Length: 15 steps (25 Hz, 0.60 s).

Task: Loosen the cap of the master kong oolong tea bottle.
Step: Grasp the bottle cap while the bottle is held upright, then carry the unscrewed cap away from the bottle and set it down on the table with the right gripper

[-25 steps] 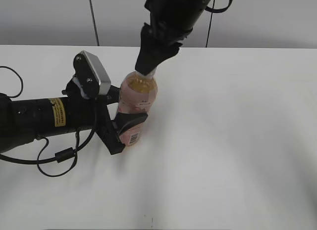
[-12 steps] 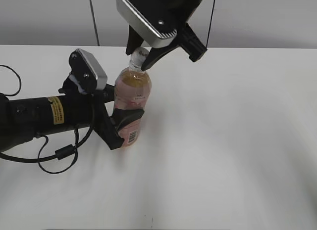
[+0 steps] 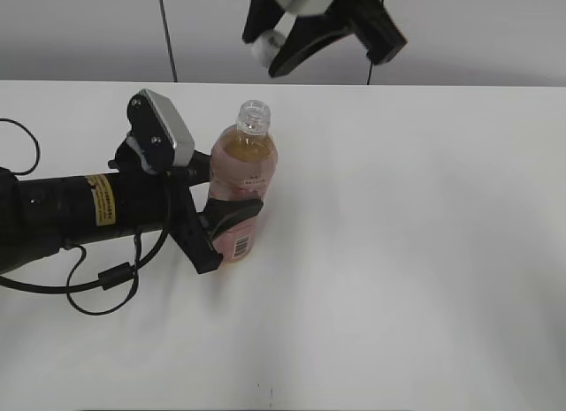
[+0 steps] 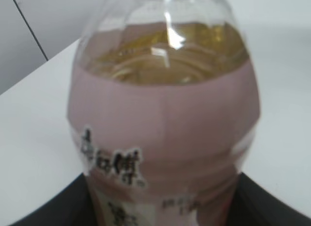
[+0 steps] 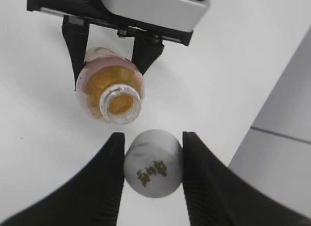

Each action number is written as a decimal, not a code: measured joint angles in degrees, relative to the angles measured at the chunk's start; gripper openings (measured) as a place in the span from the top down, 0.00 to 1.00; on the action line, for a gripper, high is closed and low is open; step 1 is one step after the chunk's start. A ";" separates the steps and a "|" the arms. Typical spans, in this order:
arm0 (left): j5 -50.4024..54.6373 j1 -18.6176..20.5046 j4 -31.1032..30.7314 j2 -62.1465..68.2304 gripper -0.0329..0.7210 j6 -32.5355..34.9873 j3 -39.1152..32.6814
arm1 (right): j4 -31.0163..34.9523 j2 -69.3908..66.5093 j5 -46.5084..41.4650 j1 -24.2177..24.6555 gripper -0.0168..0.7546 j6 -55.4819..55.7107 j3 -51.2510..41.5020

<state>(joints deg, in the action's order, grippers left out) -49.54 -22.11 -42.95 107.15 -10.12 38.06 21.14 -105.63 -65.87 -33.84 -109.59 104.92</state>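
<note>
The bottle (image 3: 240, 194) of amber tea, wrapped in a pale pink label with dark printing, is held tilted by the left hand with its neck open and uncapped. The white cap (image 5: 153, 163), dark characters printed on top, sits pinched between the black fingers of the right hand (image 5: 152, 164), which hangs in the air above and just behind the bottle's mouth. The left arm lies low along the worktop from the left, its hand (image 3: 221, 230) clenched around the bottle's lower body.
</note>
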 joint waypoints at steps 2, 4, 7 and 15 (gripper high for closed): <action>-2.34 0.00 0.39 0.21 0.44 0.06 -0.07 | -0.16 2.55 -0.42 1.10 0.62 6.45 0.07; -6.82 0.00 1.58 1.34 0.44 -0.35 -0.07 | -0.16 4.28 -0.80 3.23 0.62 15.30 0.30; -14.33 -0.04 2.85 4.20 0.44 -2.74 -0.07 | -0.36 3.85 -1.28 7.37 0.62 34.07 0.37; -15.14 -0.11 4.11 8.22 0.44 -4.18 -0.07 | -13.62 -10.01 -3.02 11.25 0.62 79.31 -2.66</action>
<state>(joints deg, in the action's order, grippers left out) -64.68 -22.22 -38.84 115.37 -14.31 37.99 7.52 -115.65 -68.88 -22.60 -30.28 102.26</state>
